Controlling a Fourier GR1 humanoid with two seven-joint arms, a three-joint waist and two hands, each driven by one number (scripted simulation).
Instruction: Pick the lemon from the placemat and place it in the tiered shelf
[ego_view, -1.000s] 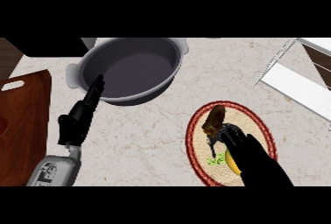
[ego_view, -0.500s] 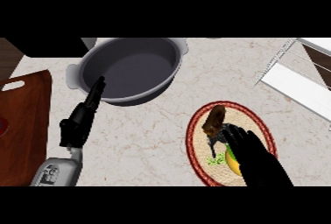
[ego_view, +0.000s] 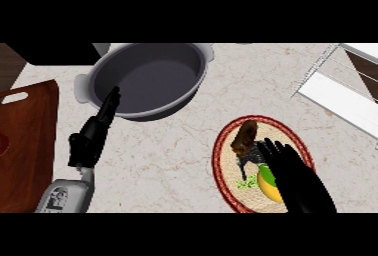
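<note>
The lemon (ego_view: 269, 189) lies on the round woven placemat (ego_view: 224, 150), near the front edge of the tabletop (ego_view: 170, 160) and toward its right side; it sits at the near part of the mat, just beside some green scraps (ego_view: 246, 183). The right hand (ego_view: 301, 181) reaches over the mat from the front edge and partly covers the lemon; its fingers (ego_view: 277, 153) are straight and spread, not curled round the fruit. A brown lump (ego_view: 245, 135) rests on the far part of the mat, with a dark object (ego_view: 252, 155) between it and the fingertips. The tiered shelf (ego_view: 341, 97) stands at the far right corner, well apart from the mat. A grey pot (ego_view: 151, 75) sits at the far edge; the left hand (ego_view: 88, 142) points toward it, fingers (ego_view: 109, 102) straight and pressed together, tips at the pot's wall. A brown cutting board (ego_view: 28, 150) lies along the left edge.
</note>
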